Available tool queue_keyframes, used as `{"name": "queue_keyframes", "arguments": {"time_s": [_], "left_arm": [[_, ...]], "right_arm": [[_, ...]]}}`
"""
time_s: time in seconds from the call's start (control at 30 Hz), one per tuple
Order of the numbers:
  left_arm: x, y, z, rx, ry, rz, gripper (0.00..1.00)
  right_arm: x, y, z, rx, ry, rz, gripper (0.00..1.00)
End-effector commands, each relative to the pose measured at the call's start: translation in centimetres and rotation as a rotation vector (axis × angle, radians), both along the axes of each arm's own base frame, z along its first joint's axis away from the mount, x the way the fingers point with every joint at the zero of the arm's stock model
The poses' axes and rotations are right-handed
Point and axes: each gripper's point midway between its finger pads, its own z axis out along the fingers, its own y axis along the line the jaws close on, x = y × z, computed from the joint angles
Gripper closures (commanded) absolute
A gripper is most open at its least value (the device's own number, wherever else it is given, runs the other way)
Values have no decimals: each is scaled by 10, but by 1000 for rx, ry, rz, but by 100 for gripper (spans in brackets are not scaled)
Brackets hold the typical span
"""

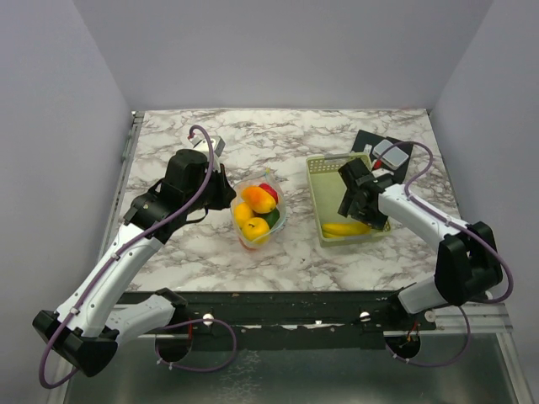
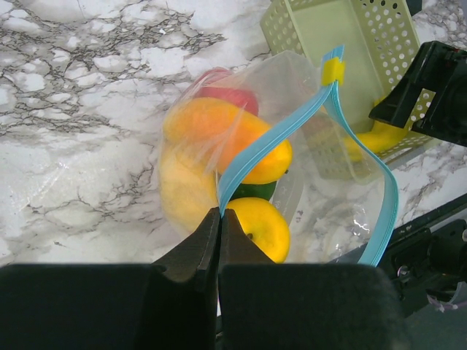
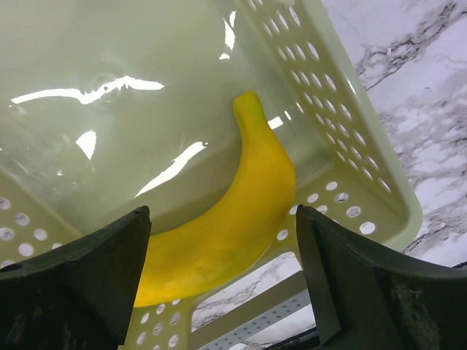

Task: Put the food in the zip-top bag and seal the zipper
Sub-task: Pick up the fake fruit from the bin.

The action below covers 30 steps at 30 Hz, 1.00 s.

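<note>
Where the left pincer (image 2: 219, 237) clamps the zipper (image 2: 277, 135), its end hides.

Basket (image 1: 323, 168) walls are hemming in right gripper (image 3: 219, 222) over banana (image 3: 252, 197); zip-top bag (image 1: 258, 215) is crowding basket's left side; bare marble table (image 1: 307, 254) is running along basket's near edge.

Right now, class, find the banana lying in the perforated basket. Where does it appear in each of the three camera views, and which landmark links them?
Top external: the banana lies right of centre, at the basket's near end.
Left wrist: the banana is at the right edge, only partly visible.
Right wrist: the banana curves through the lower centre.
Shared landmark: the pale green perforated basket.
</note>
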Motion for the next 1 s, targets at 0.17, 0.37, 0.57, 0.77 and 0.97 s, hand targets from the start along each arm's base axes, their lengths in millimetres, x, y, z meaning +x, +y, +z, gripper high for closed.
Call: {"name": "queue_keyframes", "arguments": {"time_s": [0.17, 0.37, 0.57, 0.77, 0.97], "left_arm": [[0, 2, 8, -2, -28, -4, 100], [0, 2, 8, -3, -30, -1, 100], [0, 3, 8, -3, -29, 3, 100], [-1, 4, 9, -6, -31, 9, 100], [0, 4, 11, -6, -33, 12, 100]], "right_arm": [[-9, -5, -27, -17, 60, 8, 20], [-12, -6, -36, -13, 75, 6, 39], [2, -3, -20, -6, 29, -1, 62], [24, -3, 12, -25, -41, 0, 85], [42, -1, 52, -20, -139, 23, 99]]}}
